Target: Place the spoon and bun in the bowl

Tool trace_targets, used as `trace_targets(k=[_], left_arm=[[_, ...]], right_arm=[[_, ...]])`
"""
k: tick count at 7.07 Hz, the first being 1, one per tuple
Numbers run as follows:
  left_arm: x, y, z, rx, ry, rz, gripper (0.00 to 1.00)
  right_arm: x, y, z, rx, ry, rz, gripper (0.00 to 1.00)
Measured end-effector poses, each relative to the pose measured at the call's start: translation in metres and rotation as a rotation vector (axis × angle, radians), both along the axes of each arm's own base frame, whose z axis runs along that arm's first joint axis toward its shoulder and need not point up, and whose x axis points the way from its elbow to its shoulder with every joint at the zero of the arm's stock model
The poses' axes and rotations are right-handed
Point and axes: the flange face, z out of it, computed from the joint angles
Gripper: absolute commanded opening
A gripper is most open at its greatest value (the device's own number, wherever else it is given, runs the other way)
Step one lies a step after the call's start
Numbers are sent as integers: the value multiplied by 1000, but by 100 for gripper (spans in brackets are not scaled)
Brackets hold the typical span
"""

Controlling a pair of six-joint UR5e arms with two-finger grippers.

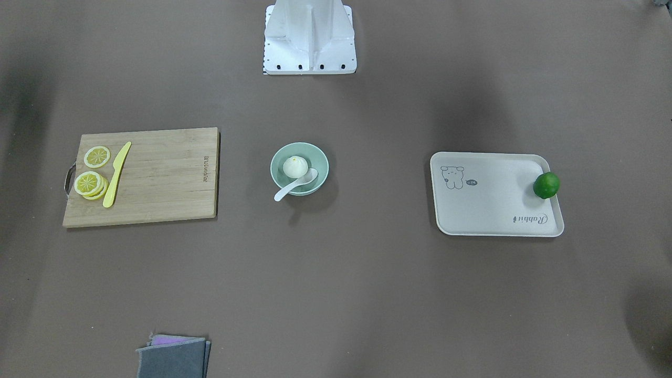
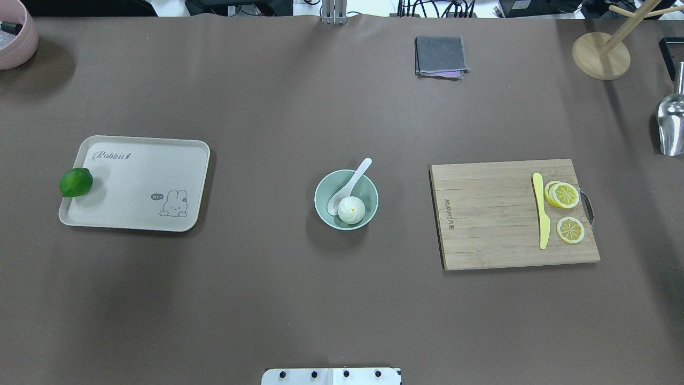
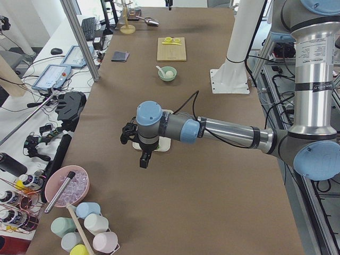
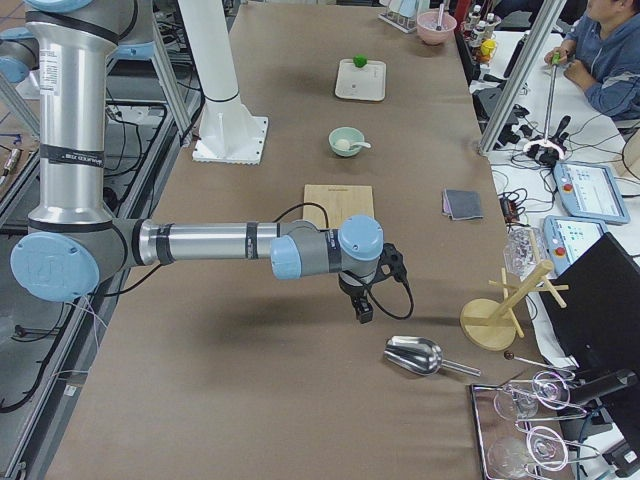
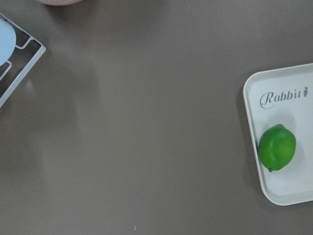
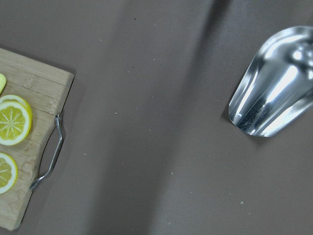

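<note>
Your bun (image 2: pixel 351 210) and spoon (image 2: pixel 350 184) lie in the bowl (image 2: pixel 368 190), at the overhead view's centre. The spoon's handle overhangs the rim, so a careless sweep could flip it out. I cannot tell how open either arm's jaws are.

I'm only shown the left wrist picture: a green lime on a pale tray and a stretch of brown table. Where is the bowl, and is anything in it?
Observer: The bowl stands at the middle of the table, and the bun sits inside it.
Visitor: And the spoon?
Observer: The spoon has its scoop in the bowl beside the bun, with its handle sticking out over the rim.
Visitor: What's beyond the bowl, away from my tray?
Observer: A wooden cutting board that carries lemon slices and a yellow knife.
</note>
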Motion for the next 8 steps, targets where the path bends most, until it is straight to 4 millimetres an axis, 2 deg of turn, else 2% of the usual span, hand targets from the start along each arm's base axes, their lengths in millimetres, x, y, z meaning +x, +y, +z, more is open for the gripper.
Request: trace_targets(k=[2,6,8], left_arm=[[0,-4,15,-37,-2,-7,98],[0,-4,8,-28,-2,-5,98],[0,2,17,-45,-4,-4,98]], right_arm=[[2,2,13,-20,4,0,100],[3,0,18,-36,8,10,100],[10,3,21,-38,8,21,100]])
